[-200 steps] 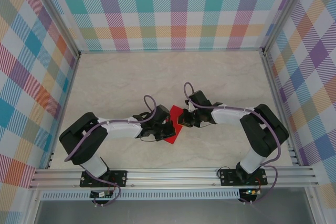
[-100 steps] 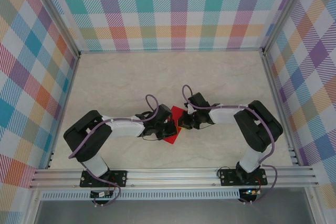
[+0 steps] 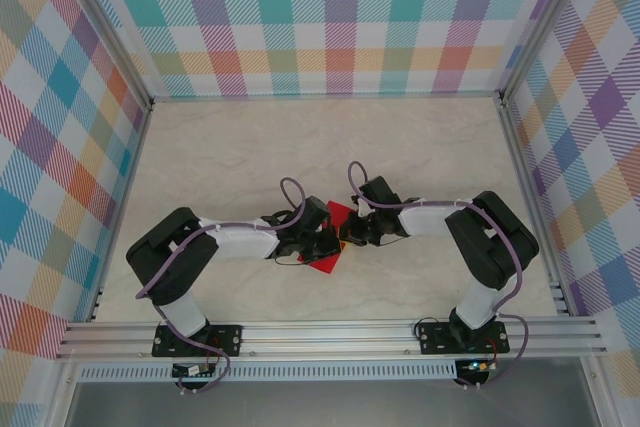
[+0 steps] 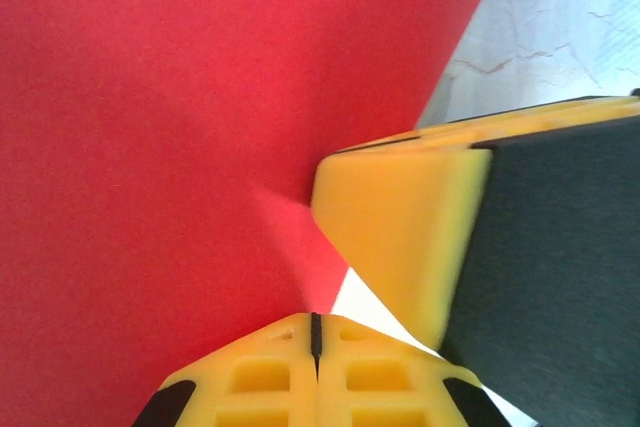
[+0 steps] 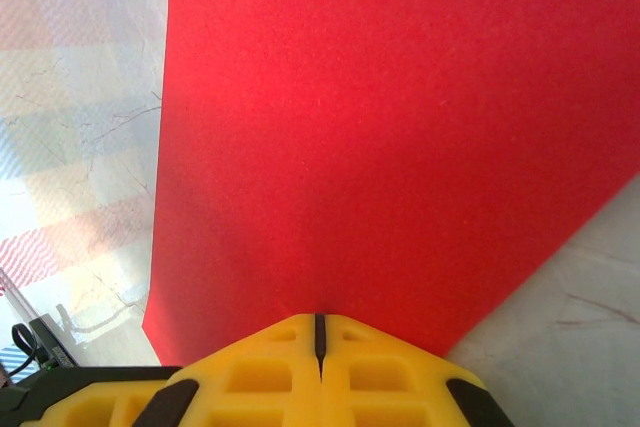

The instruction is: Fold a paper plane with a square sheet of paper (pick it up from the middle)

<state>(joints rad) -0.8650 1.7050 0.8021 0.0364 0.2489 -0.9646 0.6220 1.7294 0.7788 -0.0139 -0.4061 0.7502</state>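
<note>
From above, the left gripper and right gripper hid most of the red sheet; the 2 wrist cams cropped its edges.

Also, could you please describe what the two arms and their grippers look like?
The left arm and right arm have white links between black joints, on black bases bolted to an aluminium rail. A purple cable loops along each. The left gripper and right gripper have yellow fingers with rectangular recesses and black corners.

Plain bright red paper; yellow-and-black right gripper — cream marbled table, multicoloured plaid walls.
</note>
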